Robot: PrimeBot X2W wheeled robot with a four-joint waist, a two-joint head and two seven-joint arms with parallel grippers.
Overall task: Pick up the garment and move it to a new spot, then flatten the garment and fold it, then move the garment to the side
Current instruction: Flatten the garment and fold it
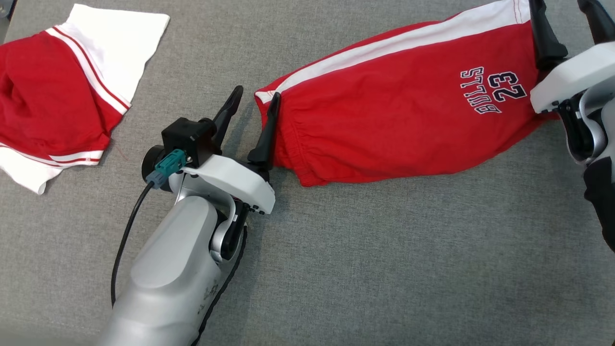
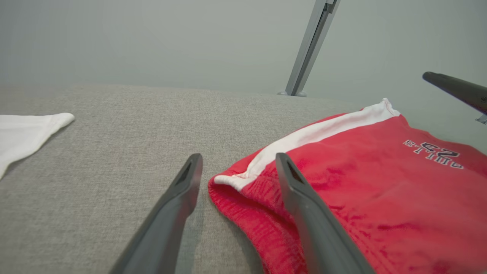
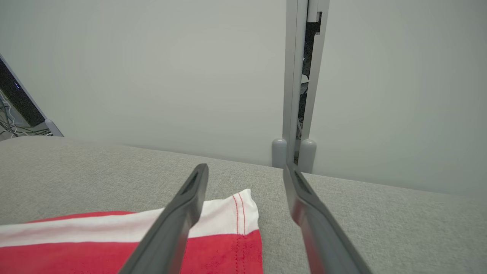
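Garment: red shorts [image 1: 399, 110], white side stripe. They lie flat on the grey cloth table [image 1: 384, 269], right of centre in the head view, and look folded leg on leg.

Long axis: runs slantwise. Gathered waistband points to the robot's near left, hem to its far right. Stripe is along the far edge; the "BULLS 23" print sits near the hem, sideways to the head camera.

Left gripper [image 1: 257, 93]: jaws spread wide and holding nothing, straddling the waistband corner. Its right finger is over the cloth; contact not clear.

Right gripper [image 3: 245, 169]: also wide and empty, at the hem corner.

Second red-and-white garment [image 1: 53, 96]: well apart, far left.

Risk: a finger snagging the waistband on retreat drags the fold open. A one-ended grip for the side move lets the layers slide.
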